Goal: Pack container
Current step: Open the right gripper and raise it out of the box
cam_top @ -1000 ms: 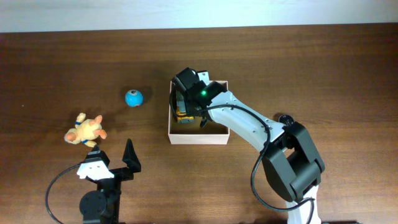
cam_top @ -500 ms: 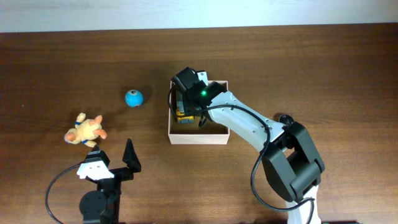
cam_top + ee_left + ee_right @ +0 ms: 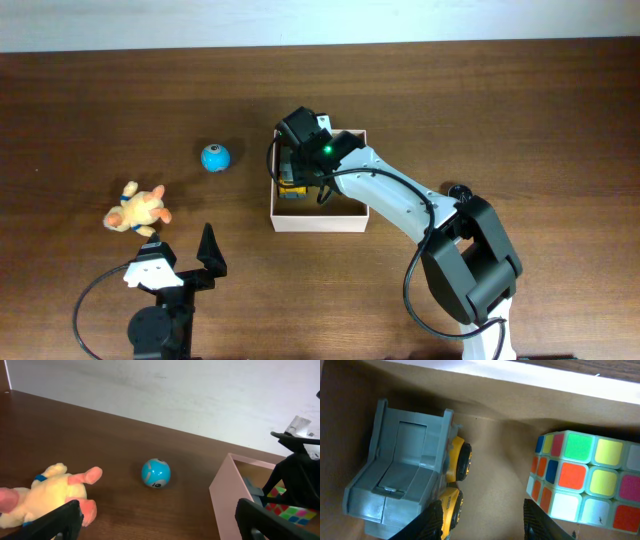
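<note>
Container (image 3: 318, 220) on the table (image 3: 520, 100), near its middle. Inside container: right gripper (image 3: 482, 522) part open, empty, over toy truck (image 3: 405, 485), beside 1 colour cube (image 3: 585, 480). Well left of container: left gripper (image 3: 157, 512) wide apart, empty.

Robot lab bench, by the look of it. Dark wood table (image 3: 480, 100) with a plain white wall (image 3: 175, 390) along 12 o'clock. Two robot arms stand at the 6 o'clock edge. The white-and-black right arm (image 3: 392, 196) is at 5 o'clock. The small black left arm (image 3: 160, 322) is at 7 o'clock, with a loose cable (image 3: 80, 305). Toy props are laid out like test items: box (image 3: 320, 221) at centre, ball (image 3: 215, 157) at 10 o'clock, plush (image 3: 138, 209) at 9 o'clock.
</note>
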Tool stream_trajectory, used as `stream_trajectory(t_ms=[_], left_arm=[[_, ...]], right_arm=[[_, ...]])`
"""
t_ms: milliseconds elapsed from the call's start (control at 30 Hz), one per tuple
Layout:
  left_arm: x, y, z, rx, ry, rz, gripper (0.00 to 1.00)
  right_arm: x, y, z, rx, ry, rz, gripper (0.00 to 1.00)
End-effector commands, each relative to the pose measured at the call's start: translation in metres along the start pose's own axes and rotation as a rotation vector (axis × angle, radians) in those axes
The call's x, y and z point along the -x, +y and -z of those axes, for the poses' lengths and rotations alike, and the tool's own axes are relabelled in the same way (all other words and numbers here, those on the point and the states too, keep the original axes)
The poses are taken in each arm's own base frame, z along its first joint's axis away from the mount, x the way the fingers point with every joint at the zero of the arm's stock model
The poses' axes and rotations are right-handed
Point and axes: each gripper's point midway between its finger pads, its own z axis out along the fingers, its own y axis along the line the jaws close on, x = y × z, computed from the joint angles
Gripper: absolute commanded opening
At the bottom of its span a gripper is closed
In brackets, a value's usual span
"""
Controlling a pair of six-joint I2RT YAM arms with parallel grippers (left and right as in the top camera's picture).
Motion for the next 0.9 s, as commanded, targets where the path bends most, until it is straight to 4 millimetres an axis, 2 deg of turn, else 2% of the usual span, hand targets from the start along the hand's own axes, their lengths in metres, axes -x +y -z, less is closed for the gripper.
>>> stream_trajectory(t_ms=[0,233,500,633,767,867], left_arm=[[-0.001,-0.001,0.0,-0.008,-0.003,-0.016,0.99],[-0.001,-0.001,0.0,-0.008,-0.002,-0.016,0.99],[-0.001,-0.001,0.0,-0.008,-0.003,-0.016,0.99],[-0.001,-0.001,0.0,-0.008,-0.002,-0.016,0.99],[-0.001,-0.001,0.0,-0.008,-0.002,-0.016,0.99],[-0.001,-0.001,0.0,-0.008,-0.003,-0.016,0.99]], right_arm=[[-0.004,-0.002,-0.006,-0.001,0.015,0.014,0.47],[0.0,-0.016,-0.004,-0.059,-0.001,0.073,0.46],[0.023,-0.026,0.025,-0.118,-0.043,0.105,0.47],[0.037,-0.032,0.048,-0.131,-0.05,0.095,0.51],[0.055,-0.036,0.081,-0.125,-0.079,0.078,0.53],[0.063,-0.048,0.106,-0.13,-0.09,0.051,0.58]])
